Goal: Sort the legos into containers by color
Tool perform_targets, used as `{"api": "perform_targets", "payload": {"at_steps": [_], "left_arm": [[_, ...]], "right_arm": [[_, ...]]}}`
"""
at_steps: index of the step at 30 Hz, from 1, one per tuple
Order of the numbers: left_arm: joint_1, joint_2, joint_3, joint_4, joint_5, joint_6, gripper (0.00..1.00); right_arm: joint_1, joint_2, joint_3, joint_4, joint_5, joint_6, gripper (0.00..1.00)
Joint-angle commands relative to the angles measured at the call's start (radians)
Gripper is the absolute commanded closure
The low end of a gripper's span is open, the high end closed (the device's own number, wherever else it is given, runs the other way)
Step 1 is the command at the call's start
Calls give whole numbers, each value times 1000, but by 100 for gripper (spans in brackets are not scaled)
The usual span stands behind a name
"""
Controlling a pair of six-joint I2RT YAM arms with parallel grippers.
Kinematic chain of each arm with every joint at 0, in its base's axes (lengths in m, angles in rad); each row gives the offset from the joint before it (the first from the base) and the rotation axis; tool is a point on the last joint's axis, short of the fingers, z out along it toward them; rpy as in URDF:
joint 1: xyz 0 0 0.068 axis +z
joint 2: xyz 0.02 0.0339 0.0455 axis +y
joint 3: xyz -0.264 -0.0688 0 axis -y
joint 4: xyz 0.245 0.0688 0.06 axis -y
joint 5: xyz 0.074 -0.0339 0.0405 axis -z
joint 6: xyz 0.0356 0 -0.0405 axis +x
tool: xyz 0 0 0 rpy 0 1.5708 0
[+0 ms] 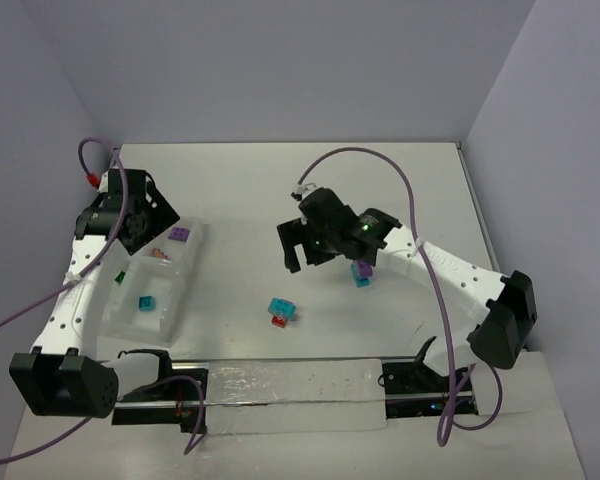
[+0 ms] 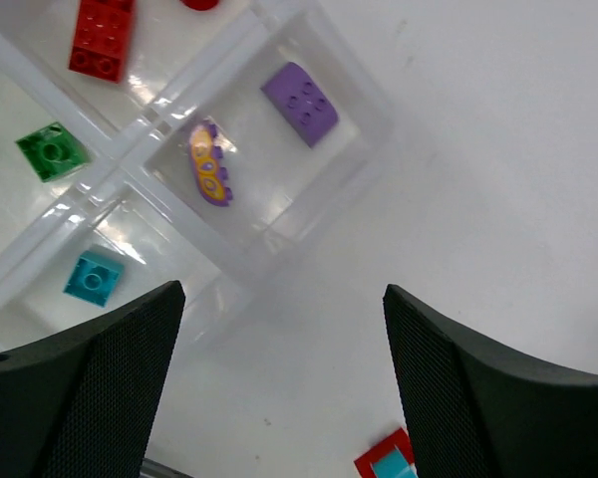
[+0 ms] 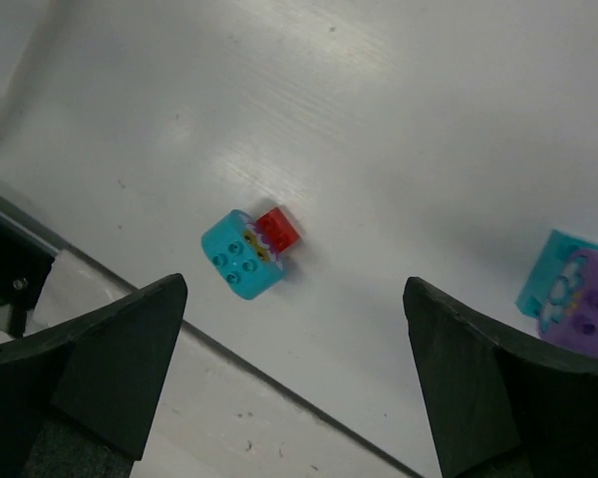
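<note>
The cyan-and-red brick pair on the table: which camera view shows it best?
The right wrist view: the cyan-and-red brick pair sits whole and large, studs visible. Top external shows it whole but tiny; left wrist catches only a corner at the bottom edge.

The left arm [image 1: 75, 300] extends from its base at the near left corner straight away along that side, wrist bent so the left claw [image 2: 279, 329] points downward, its two dark fingers [image 2: 90, 388] spread wide with nothing between them. The right arm [image 1: 450, 270] stretches from the near right toward the centre, and the right claw [image 3: 294, 309] hangs tilted down and leftward, likewise parted wide and empty.
</note>
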Motion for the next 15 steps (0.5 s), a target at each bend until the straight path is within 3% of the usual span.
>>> {"api": "perform_targets", "payload": {"at_steps": [1, 9, 15], "left_arm": [[-22, -77, 15, 2, 102, 14, 11], [-27, 82, 191, -186, 90, 33, 11], [-35, 106, 210, -186, 104, 77, 14]], "right_arm": [[87, -15, -100, 234, -7, -57, 4], [153, 19, -157, 270, -92, -107, 4], [175, 47, -174, 272, -124, -183, 3]]}}
